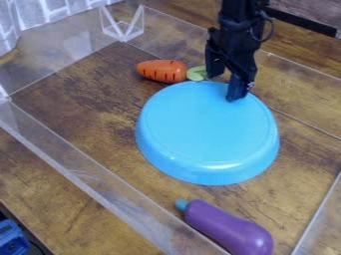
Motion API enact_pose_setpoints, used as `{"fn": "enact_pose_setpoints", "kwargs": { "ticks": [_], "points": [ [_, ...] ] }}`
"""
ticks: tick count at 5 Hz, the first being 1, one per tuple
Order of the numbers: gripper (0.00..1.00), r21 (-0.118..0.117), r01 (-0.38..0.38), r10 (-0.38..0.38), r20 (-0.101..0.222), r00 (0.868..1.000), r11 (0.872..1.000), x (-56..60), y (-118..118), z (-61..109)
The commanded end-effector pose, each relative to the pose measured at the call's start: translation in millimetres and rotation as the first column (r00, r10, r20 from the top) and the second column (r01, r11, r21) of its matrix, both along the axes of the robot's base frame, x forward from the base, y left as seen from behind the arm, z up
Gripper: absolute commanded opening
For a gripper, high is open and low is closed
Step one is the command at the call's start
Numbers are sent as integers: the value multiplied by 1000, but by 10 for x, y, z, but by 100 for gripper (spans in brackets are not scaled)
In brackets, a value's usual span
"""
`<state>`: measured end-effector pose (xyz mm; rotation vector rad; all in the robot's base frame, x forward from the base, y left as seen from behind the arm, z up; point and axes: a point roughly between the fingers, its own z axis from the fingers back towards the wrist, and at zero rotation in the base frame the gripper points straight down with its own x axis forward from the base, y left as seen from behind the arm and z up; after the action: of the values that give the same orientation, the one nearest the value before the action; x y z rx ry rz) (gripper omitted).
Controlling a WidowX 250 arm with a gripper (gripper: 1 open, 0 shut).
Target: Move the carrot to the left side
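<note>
Orange with dark stripe marks, the carrot [162, 71] lies flat on the wooden surface [80, 110] just beyond the far left rim of the blue plate [208, 132], close to it though contact cannot be confirmed. Its long axis runs roughly left to right across the view, tilted slightly; the blunt orange end points left and the light green leafy end points right, toward the black tool [229, 88]. That leafy end is partly covered by the tool, so its full shape is hard to read.

The tool hangs from above with its fingers pointing steeply down, just right of the carrot's green end and over the far edge of the plate. Its fingers stand wide apart and hold nothing. Whether a fingertip touches the plate rim cannot be told. The arm above it is cut off by the top edge of the view.

A purple eggplant toy [226, 227] lies near the bottom edge, well apart from the carrot, on the near side of the plate; its lower end is close to the frame's border and its small bluish-green stem points left.

The surface is dark, worn-looking wood grain, enclosed by low clear plastic walls [74, 174] that catch glare. Beyond the far wall a white-and-grey patterned curtain shows at top left and more wooden surface at top right.
</note>
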<state>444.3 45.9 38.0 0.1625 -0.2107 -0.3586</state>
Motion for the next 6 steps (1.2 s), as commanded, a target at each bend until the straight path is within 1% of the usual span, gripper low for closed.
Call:
{"fn": "enact_pose_setpoints", "kwargs": {
  "ticks": [1, 3, 6],
  "points": [
    [100, -13, -70, 69, -47, 997, 997, -125, 253, -372],
    [100, -21, -64, 63, -30, 998, 998, -183, 257, -343],
    [100, -33, -51, 51, -2, 999, 998, -199, 262, -293]
  ]
}}
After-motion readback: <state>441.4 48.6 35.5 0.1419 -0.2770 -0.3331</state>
